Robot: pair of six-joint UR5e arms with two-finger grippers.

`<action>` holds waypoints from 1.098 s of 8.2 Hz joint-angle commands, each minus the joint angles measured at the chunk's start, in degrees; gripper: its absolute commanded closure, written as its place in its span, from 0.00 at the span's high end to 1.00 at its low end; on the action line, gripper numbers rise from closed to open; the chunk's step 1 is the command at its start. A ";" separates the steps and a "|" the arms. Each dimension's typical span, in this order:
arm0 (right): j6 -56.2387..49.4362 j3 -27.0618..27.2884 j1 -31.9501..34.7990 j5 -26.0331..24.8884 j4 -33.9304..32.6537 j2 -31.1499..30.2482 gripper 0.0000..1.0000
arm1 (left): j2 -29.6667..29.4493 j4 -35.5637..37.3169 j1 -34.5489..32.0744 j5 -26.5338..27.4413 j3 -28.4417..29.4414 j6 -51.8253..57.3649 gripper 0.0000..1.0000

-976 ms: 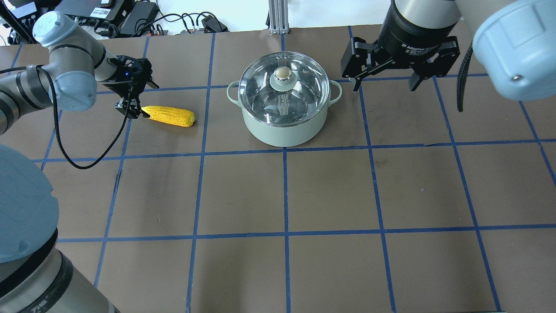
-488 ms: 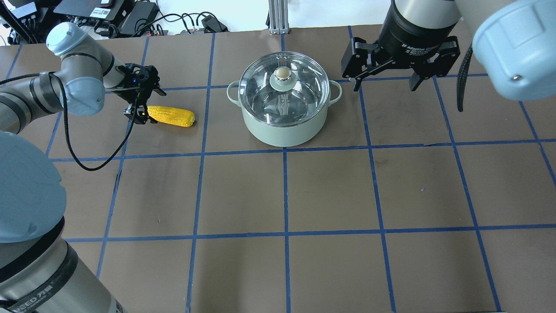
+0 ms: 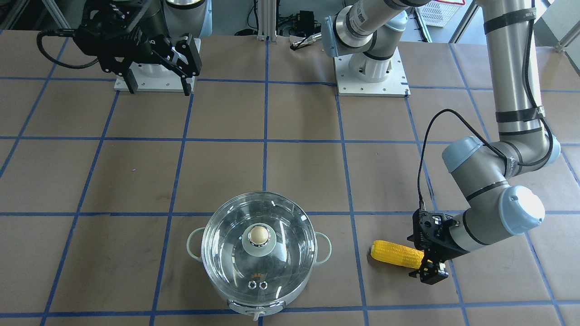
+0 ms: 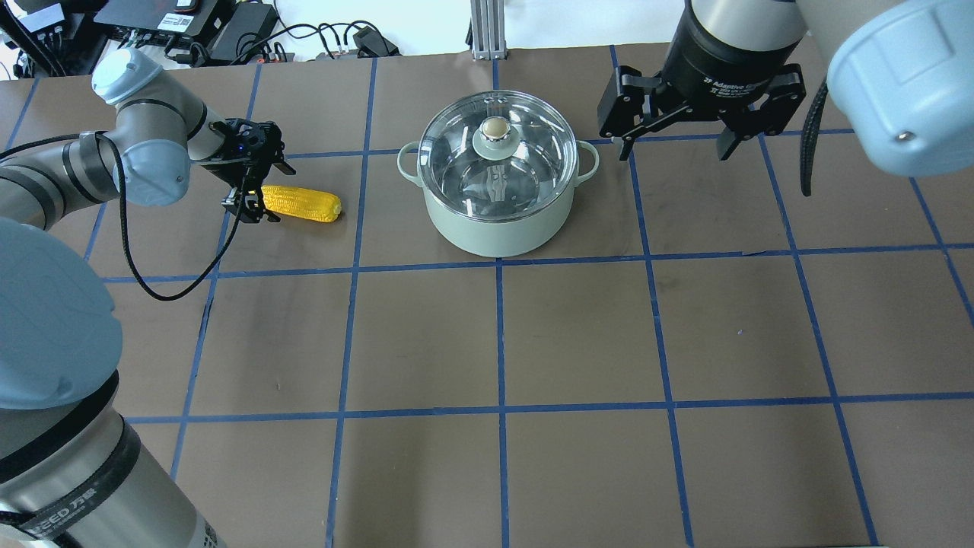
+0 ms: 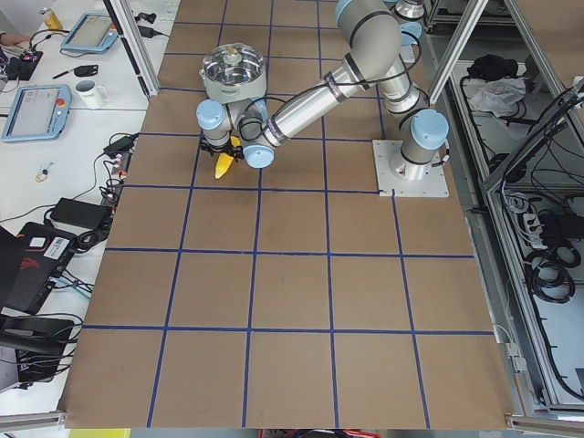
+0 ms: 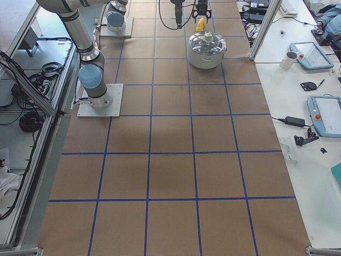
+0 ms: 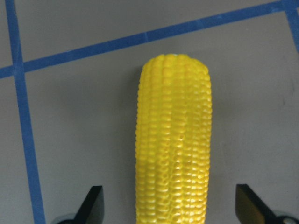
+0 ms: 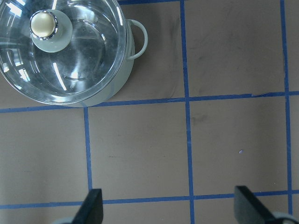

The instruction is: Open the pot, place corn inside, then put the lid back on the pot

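**A:** How many things is the table (image 4: 578,335) carrying?

**B:** One pot (image 4: 498,228), one lid (image 4: 533,164) and one corn (image 4: 303,204). The pot is standing near the far middle of the table, and the lid is sitting closed on top of it. The corn is lying flat on the robot's left side of the pot, apart from it.

**A:** And the small parts?

**B:** The lid is showing one round knob (image 3: 258,234) and two vent rings (image 3: 250,285) near its rim. The pot is showing two side handles (image 4: 407,164).

**A:** What are the grippers doing?

**B:** There are two. The left gripper (image 4: 249,207) is reaching low over one end of the corn. In the left wrist view its fingers are standing wide on both sides of the corn, with a gap on each side, so it is not gripping. The right gripper (image 4: 674,152) is hanging on the pot's other side, apart from it, with its jaws spread wide and nothing between them.

**A:** Is any writing showing?

**B:** The body of the right gripper is showing "2F Adaptive" in white, but the rest is too small to read. A band on the near left arm is carrying letters, and only part of them is visible.
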 commanded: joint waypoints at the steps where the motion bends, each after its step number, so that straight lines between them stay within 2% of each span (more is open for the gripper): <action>1: 0.05 0.00 0.06 -0.29 -0.01 0.04 1.00 | -0.07 2.25 -0.20 0.09 0.01 0.74 0.09; 2: 0.13 0.00 0.06 -0.03 -0.10 0.04 1.00 | -0.07 3.14 -0.20 0.18 0.01 1.00 0.00; 5: 0.57 0.00 0.15 -0.38 0.51 0.04 1.00 | 2.02 2.80 -0.64 0.71 -0.07 -0.13 0.00; 9: -0.20 -0.09 0.41 0.58 0.17 -0.14 1.00 | 13.26 -2.20 -0.91 5.27 -0.16 -8.38 0.00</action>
